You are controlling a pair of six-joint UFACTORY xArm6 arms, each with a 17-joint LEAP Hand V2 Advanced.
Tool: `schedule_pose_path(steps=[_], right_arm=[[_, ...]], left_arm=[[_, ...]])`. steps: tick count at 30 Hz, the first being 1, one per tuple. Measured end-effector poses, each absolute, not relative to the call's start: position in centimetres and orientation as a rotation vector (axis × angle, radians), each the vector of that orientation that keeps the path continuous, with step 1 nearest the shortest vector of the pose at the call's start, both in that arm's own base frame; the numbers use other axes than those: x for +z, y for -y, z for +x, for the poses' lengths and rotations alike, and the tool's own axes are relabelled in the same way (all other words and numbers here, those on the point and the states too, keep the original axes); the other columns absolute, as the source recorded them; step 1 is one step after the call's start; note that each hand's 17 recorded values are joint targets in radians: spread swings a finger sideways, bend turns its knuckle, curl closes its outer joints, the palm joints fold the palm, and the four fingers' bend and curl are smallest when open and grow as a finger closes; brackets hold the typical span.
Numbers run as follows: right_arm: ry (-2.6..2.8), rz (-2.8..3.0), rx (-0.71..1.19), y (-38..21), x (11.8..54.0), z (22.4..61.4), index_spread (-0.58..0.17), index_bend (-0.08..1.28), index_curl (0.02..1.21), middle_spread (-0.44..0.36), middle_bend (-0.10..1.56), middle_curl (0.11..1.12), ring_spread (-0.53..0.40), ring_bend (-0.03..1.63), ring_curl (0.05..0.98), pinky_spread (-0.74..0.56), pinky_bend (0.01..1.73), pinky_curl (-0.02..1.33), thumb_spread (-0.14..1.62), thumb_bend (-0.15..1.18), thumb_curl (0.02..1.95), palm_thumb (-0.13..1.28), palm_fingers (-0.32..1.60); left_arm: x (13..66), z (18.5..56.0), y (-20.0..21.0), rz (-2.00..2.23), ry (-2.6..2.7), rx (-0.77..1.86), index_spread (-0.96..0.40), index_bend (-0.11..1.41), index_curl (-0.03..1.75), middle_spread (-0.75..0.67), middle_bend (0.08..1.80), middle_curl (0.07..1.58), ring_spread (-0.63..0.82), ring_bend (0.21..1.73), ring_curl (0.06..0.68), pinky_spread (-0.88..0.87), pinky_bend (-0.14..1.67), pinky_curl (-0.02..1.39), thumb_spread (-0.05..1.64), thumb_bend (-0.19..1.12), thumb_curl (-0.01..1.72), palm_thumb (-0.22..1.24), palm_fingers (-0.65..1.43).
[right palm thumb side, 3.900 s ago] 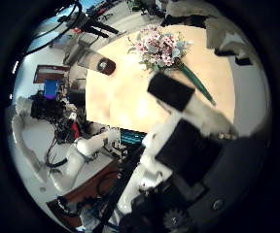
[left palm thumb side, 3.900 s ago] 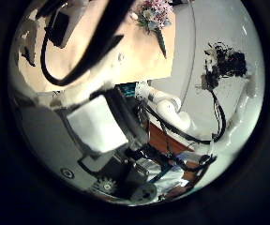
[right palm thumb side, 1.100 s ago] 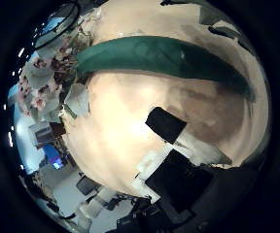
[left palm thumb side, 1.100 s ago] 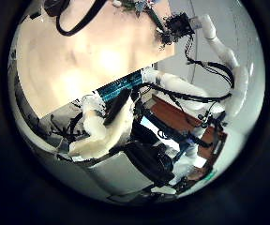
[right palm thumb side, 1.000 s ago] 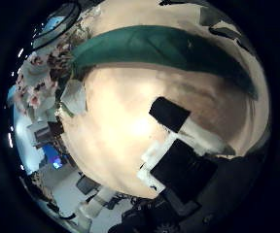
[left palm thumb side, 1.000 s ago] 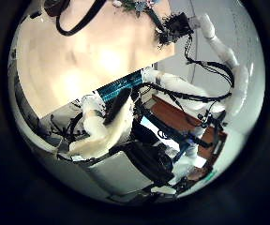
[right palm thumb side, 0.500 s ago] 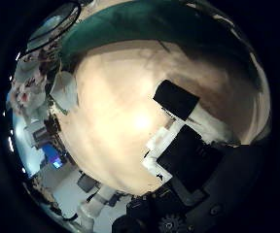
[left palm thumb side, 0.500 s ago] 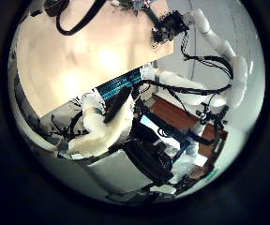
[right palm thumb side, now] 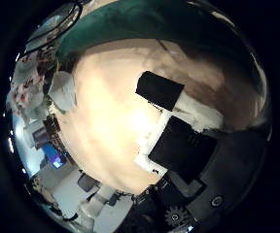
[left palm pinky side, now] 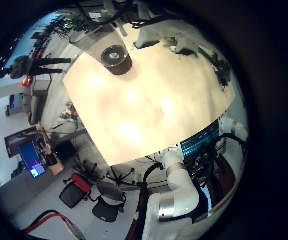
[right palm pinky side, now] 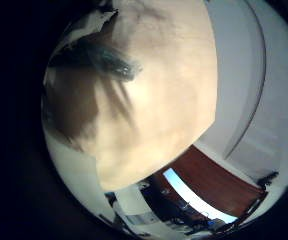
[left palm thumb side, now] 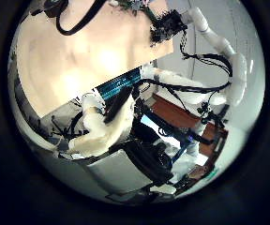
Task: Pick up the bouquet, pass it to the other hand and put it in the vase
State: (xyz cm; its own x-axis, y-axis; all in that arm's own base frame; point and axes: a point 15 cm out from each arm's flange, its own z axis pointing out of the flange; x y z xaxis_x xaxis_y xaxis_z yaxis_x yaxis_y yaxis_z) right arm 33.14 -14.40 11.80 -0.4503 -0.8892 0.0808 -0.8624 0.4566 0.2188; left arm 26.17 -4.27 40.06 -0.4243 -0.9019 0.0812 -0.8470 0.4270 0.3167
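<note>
In the left thumb side palm view the right hand (left palm thumb side: 169, 22) is down at the far edge of the table (left palm thumb side: 69, 66), beside the bouquet (left palm thumb side: 135, 7). In the right thumb side palm view the bouquet's long stem (right palm thumb side: 150, 24) lies on the table very close to the palm, with the flower heads (right palm thumb side: 31, 92) at one end. The right hand's own fingers (right palm thumb side: 164, 92) reach in beside the stem without touching it. The vase (left palm pinky side: 114, 57) stands upright on the table in the left little finger side palm view. The left hand (left palm thumb side: 144, 164) hangs high above the table and holds nothing.
The right little finger side palm view shows the blurred stem (right palm pinky side: 109, 60) lying on the table top (right palm pinky side: 154, 110). The left hand's own fingertips appear near the table's far edge. Desks and chairs (left palm pinky side: 104, 195) lie beyond the near edge.
The right palm has come down from high over the bouquet to close beside its stem. Its visible finger has just shifted inward. The left palm's view has barely shifted.
</note>
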Motion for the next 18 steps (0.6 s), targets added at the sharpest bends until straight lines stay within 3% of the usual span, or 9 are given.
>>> schedule_pose_path(steps=[5,12,18], right_arm=[[2.560,1.556,-0.135,14.8,14.3,34.1,-0.486,0.78,0.97,-0.272,1.06,0.87,-0.252,1.31,0.571,-0.31,1.43,0.31,0.91,0.01,0.51,0.99,1.22],[2.589,1.583,-0.057,15.4,19.8,35.3,-0.422,0.93,1.03,-0.222,1.20,0.90,-0.225,1.38,0.629,-0.24,1.49,0.38,0.88,0.05,0.62,1.13,1.19],[2.586,1.643,0.009,16.3,29.8,36.2,-0.371,1.00,1.04,-0.185,1.26,0.90,-0.215,1.41,0.660,-0.21,1.50,0.43,0.86,0.05,0.69,1.16,1.16]], left_arm=[[39.8,26.3,4.2,1.524,2.436,-0.341,-0.14,0.18,0.44,0.04,0.23,0.41,0.21,0.62,0.146,0.45,0.49,0.02,1.19,-0.02,0.30,0.25,0.40],[39.8,26.3,4.1,1.527,2.433,-0.340,-0.14,0.18,0.44,0.04,0.23,0.42,0.20,0.62,0.145,0.44,0.50,0.01,1.19,-0.02,0.30,0.25,0.40],[40.2,26.6,4.0,1.533,2.437,-0.332,-0.14,0.19,0.44,0.04,0.23,0.42,0.20,0.62,0.143,0.43,0.50,0.00,1.19,-0.02,0.30,0.25,0.40]])
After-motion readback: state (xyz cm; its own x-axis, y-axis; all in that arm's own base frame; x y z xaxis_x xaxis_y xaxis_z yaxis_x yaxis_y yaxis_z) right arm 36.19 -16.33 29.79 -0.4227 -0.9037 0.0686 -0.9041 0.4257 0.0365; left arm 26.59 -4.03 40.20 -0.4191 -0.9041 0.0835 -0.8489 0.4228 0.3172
